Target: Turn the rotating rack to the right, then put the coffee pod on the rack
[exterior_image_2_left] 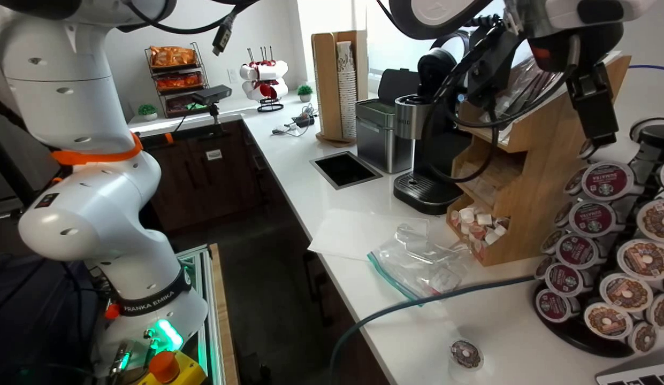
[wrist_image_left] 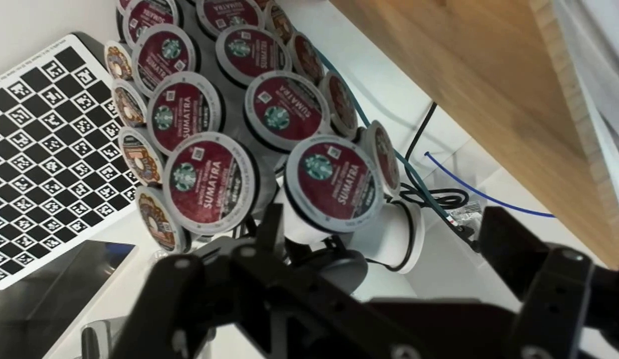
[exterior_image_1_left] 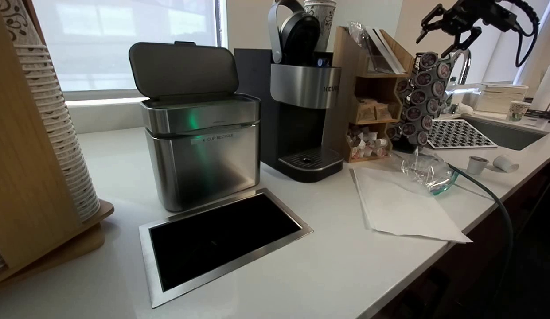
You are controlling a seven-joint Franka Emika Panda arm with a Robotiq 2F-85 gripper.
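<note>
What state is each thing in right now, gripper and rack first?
Gripper: open, holding nothing.
Rotating rack: upright, loaded with pods.
Loose coffee pod: standing upright.
Neighbouring white pod: on its side.
Recycle bin: lid open.
Coffee maker: handle raised.
Clear bag: crumpled.
Paper: lying flat.

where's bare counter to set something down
Bare: the white counter between the framed opening and white paper, and between the cup stack and metal bin. Crowded: around the rotating rack, with plastic bag, cable and loose pod.
</note>
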